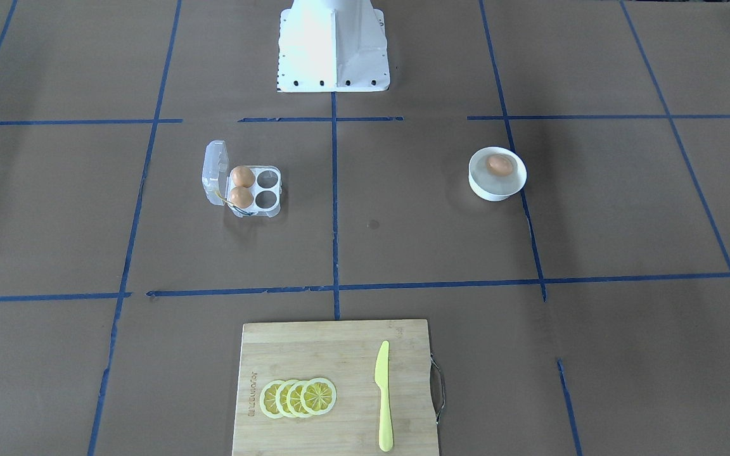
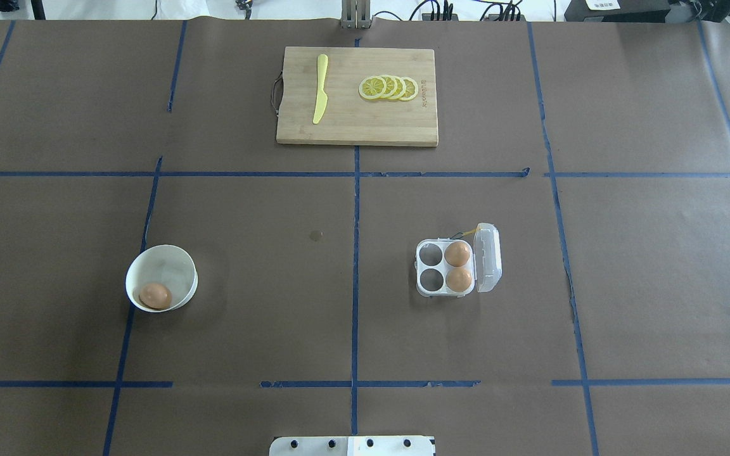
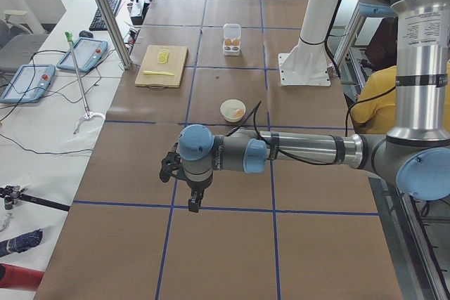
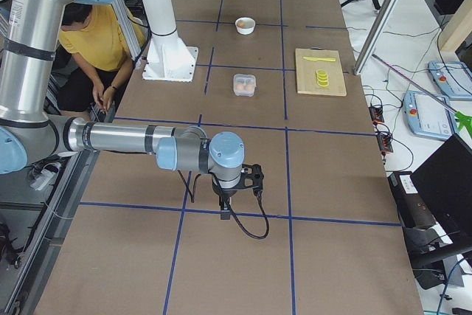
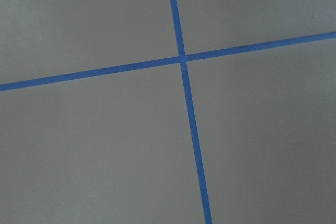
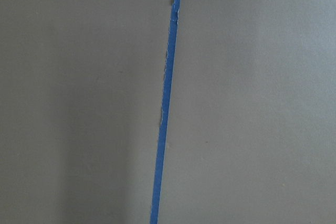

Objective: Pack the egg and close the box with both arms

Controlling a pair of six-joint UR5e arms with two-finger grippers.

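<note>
One egg (image 2: 155,295) lies in a white bowl (image 2: 168,263) on my left side; it also shows in the front view (image 1: 499,164). The clear box (image 2: 431,291) stands on my right side with its lid (image 2: 488,256) open. It holds two eggs (image 2: 457,253) in the cups next to the lid, and the other two cups are bare. My left gripper (image 3: 191,198) shows only in the exterior left view, far from the bowl. My right gripper (image 4: 225,208) shows only in the exterior right view, far from the box. I cannot tell whether either is open or shut.
A wooden cutting board (image 2: 397,123) with lemon slices (image 2: 388,87) and a yellow knife (image 2: 320,88) lies at the far middle of the table. The white pedestal base (image 1: 333,47) stands at the near edge. A person in yellow (image 4: 99,38) sits behind the robot.
</note>
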